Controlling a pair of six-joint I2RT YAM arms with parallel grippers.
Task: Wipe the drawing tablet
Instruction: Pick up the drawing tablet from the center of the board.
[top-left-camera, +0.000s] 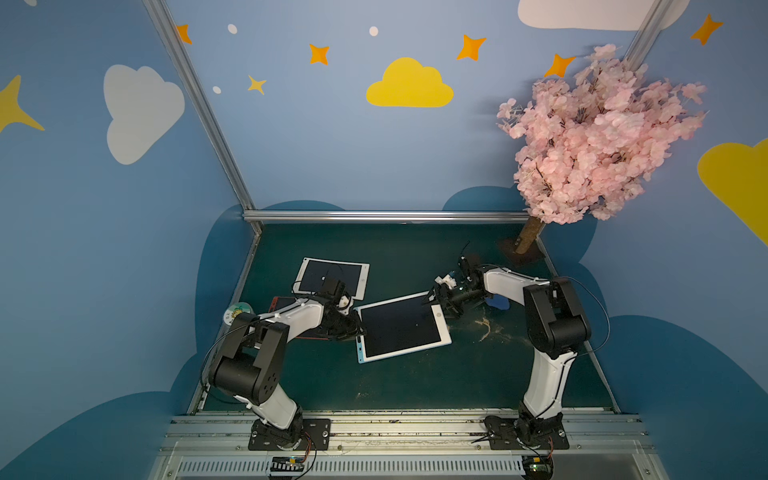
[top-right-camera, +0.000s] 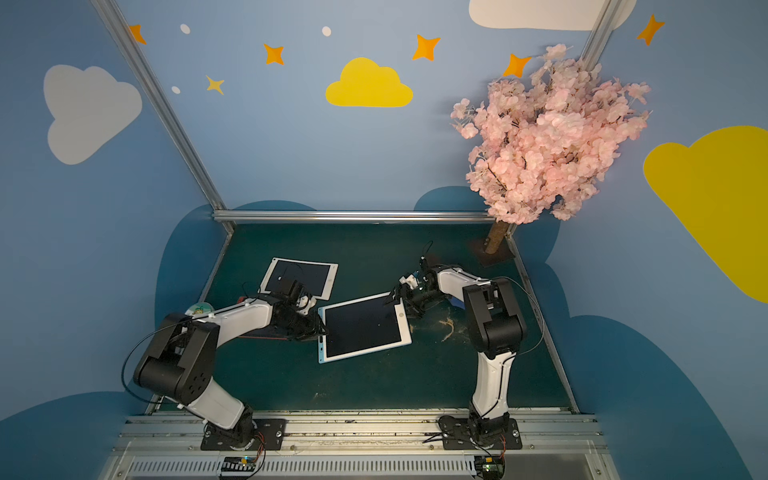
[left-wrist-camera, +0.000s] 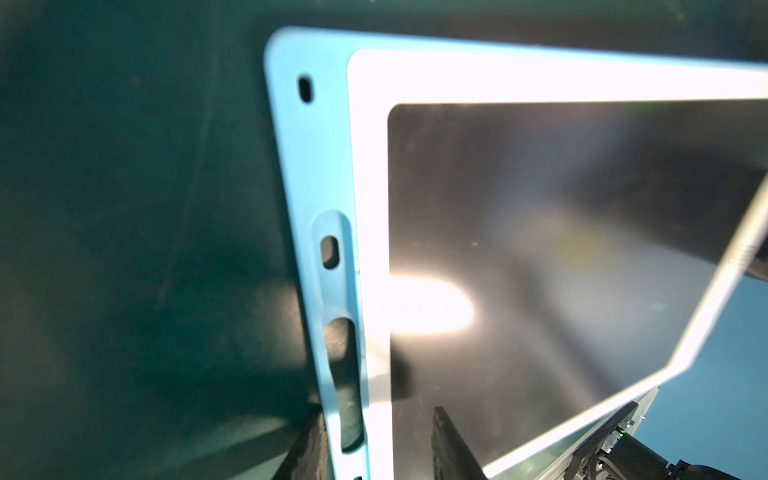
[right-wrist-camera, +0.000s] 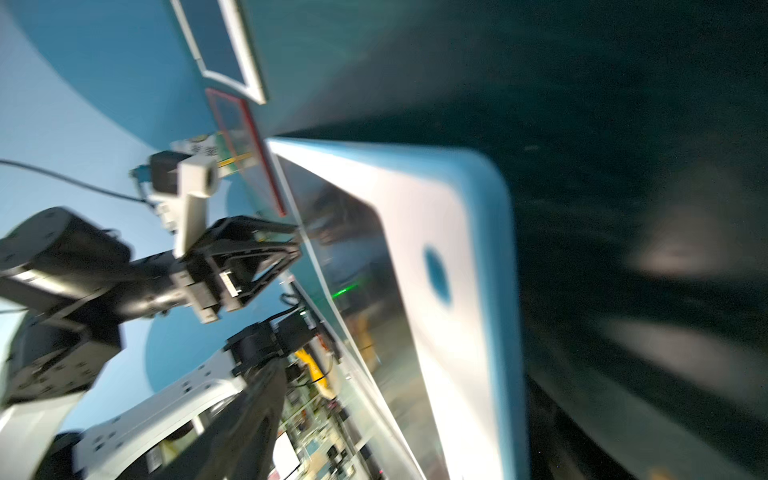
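Observation:
The drawing tablet (top-left-camera: 401, 328) (top-right-camera: 361, 326) has a dark screen, a white frame and a light-blue rim, and lies askew mid-table. My left gripper (top-left-camera: 360, 331) (top-right-camera: 323, 330) is shut on its left short edge. In the left wrist view the gripper (left-wrist-camera: 378, 411) straddles the blue rim of the tablet (left-wrist-camera: 540, 208), one finger on each side. My right gripper (top-left-camera: 436, 301) (top-right-camera: 395, 297) stands open at the tablet's far right corner. In the blurred right wrist view the tablet's short edge (right-wrist-camera: 440, 216) runs between its spread jaws. No wiping cloth shows in either gripper.
A second white-framed tablet (top-left-camera: 332, 276) lies at the back left. A red-framed one (top-left-camera: 282, 303) sits under my left arm beside a round disc (top-left-camera: 237, 311). A blue item (top-left-camera: 498, 302) peeks from behind my right arm. Pale crumbs (top-left-camera: 486, 326) lie right of the tablet. A pink tree (top-left-camera: 598, 137) stands at the back right.

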